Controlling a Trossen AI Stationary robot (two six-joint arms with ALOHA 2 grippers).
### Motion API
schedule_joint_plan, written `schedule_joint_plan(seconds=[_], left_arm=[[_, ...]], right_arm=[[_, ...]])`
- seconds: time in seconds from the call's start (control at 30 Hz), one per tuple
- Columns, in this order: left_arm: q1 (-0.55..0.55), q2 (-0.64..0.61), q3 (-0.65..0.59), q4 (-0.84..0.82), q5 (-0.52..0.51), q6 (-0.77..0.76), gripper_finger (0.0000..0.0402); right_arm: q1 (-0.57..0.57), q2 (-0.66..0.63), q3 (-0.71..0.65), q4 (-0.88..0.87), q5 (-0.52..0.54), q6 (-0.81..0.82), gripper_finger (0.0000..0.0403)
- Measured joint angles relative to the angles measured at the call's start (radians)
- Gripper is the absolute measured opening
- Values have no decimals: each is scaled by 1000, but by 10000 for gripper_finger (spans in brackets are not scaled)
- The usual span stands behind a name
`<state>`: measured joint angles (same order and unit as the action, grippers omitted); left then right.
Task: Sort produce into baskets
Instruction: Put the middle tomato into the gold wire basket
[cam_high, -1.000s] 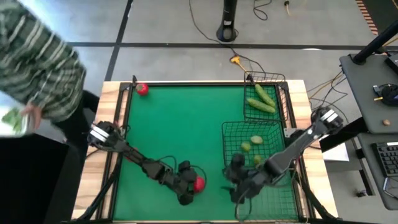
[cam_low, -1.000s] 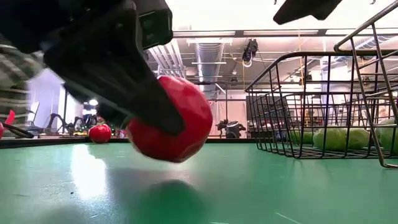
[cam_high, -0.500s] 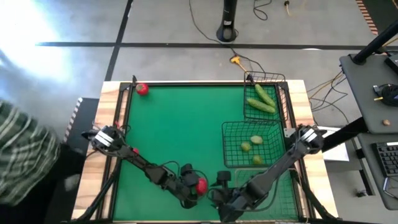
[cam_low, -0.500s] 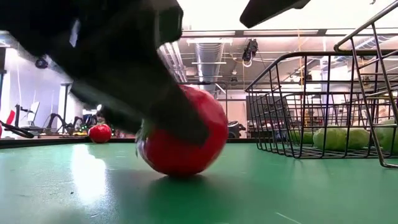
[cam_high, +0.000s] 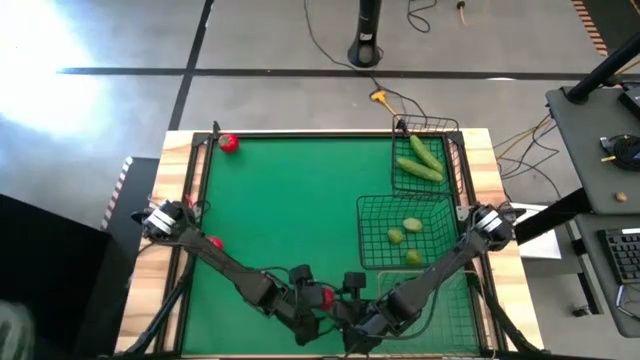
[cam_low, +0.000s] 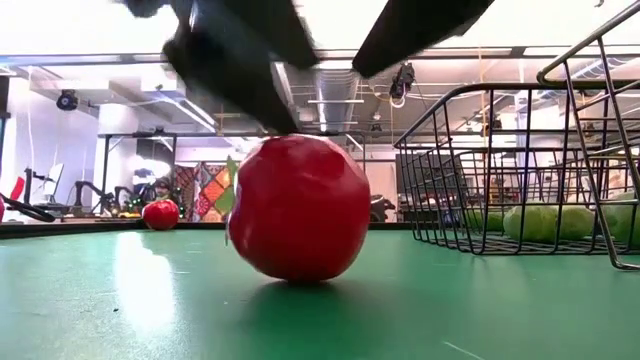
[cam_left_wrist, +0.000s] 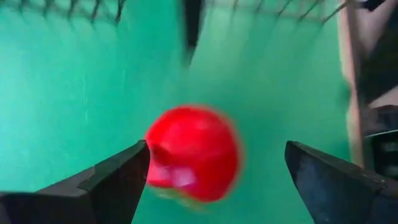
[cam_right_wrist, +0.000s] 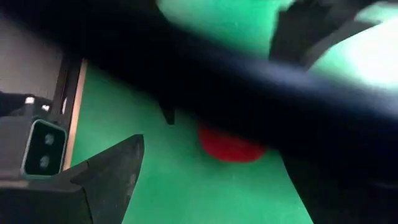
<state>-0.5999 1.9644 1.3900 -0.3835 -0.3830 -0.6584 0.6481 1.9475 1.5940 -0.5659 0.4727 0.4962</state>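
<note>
Sitting on the green counter (cam_high: 290, 200) near its front edge, the red fruit (cam_low: 295, 207) rests free between the spread-open left tool (cam_left_wrist: 214, 171) and open right tool (cam_high: 352, 290); one should close squarely across its middle.

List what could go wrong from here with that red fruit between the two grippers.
The red fruit rests loose on the green mat, so it may roll if nudged. The left gripper and right gripper crowd together over it and could collide. The right arm crosses the dark basket and might snag its wire.
</note>
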Motion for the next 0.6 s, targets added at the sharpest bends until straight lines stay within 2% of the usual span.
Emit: schedule_joint_plan(seconds=[0.13, 0.3, 0.43, 0.5, 0.6], left_arm=[[-15, -1, 175, -265, -12, 69, 354], [-55, -4, 354, -595, -142, 53, 354], [-90, -3, 436, -785, -243, -23, 354], [-113, -4, 463, -907, -311, -84, 354], [-147, -4, 467, -1164, -431, -278, 354]], right_arm=[[-18, 50, 5, 55, 2, 0, 368], [-47, 71, 18, 50, 32, 4, 369], [-80, 64, 17, 38, 47, 4, 369], [-97, 65, 17, 41, 5, 4, 369], [-120, 78, 15, 46, -53, 14, 369]])
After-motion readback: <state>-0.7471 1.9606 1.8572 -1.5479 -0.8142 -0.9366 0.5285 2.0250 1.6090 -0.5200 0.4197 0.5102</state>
